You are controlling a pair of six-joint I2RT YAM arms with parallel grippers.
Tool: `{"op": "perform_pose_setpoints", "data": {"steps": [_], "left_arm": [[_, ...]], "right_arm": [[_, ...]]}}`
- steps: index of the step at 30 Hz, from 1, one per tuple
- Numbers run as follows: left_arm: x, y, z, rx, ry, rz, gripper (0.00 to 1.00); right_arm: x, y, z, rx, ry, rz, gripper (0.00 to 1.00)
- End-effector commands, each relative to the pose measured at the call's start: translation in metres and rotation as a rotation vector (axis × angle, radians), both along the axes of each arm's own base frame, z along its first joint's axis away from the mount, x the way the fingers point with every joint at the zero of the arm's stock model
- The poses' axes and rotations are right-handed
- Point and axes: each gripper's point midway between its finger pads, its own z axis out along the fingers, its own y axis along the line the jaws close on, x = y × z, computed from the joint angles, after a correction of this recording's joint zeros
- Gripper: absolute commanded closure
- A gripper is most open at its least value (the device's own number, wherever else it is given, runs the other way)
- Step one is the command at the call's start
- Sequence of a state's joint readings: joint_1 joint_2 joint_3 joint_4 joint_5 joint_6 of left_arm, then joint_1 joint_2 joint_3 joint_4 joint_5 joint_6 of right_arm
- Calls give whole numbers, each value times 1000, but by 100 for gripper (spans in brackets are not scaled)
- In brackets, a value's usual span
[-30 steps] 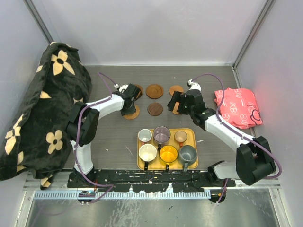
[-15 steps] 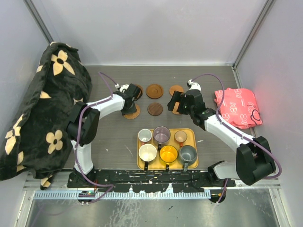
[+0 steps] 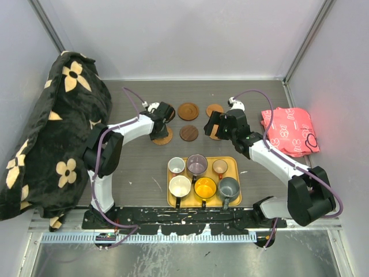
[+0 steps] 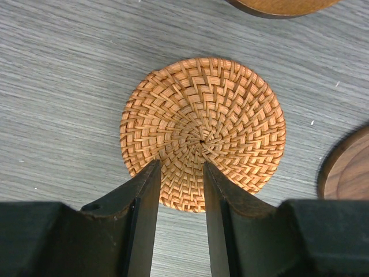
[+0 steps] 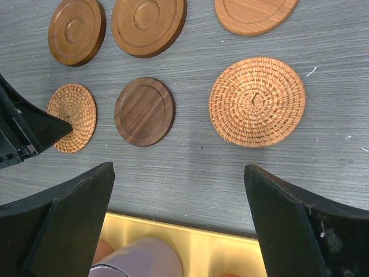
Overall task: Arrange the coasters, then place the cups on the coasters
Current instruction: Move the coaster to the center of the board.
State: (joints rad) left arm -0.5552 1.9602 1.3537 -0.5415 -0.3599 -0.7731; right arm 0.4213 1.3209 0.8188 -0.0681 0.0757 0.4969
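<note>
Several round coasters lie in two rows. In the left wrist view my left gripper (image 4: 180, 167) hovers over a woven coaster (image 4: 203, 130), its jaws a narrow gap apart with nothing between them. A dark wooden coaster (image 5: 144, 111) and a larger woven coaster (image 5: 257, 101) lie in the near row, with plain wooden coasters (image 5: 149, 24) behind. My right gripper (image 5: 177, 168) is wide open and empty above the table between the coasters and the yellow tray (image 5: 230, 248). Several cups stand on the tray (image 3: 233, 164), among them a purple-grey cup (image 3: 197, 164) and an orange cup (image 3: 205, 187).
A black blanket with cream flowers (image 3: 52, 133) is heaped along the left side. A red patterned cloth (image 3: 288, 130) lies at the right. Grey walls close in the back and both sides.
My left gripper has shifted slightly to the right over the woven coaster. The right arm, the coasters and the cups have not moved.
</note>
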Motion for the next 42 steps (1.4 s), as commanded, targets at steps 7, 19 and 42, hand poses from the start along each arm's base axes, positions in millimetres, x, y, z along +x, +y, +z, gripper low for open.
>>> {"op": "perform_pose_setpoints", "data": {"steps": [7, 19, 42], "left_arm": [[-10, -8, -16, -3, 50, -6, 64], [0, -7, 18, -8, -22, -6, 60], [1, 2, 138, -71, -293, -40, 43]], "right_arm": [[9, 3, 17, 35, -62, -1, 1], [8, 4, 18, 40, -63, 1, 1], [7, 1, 23, 33, -80, -4, 1]]}}
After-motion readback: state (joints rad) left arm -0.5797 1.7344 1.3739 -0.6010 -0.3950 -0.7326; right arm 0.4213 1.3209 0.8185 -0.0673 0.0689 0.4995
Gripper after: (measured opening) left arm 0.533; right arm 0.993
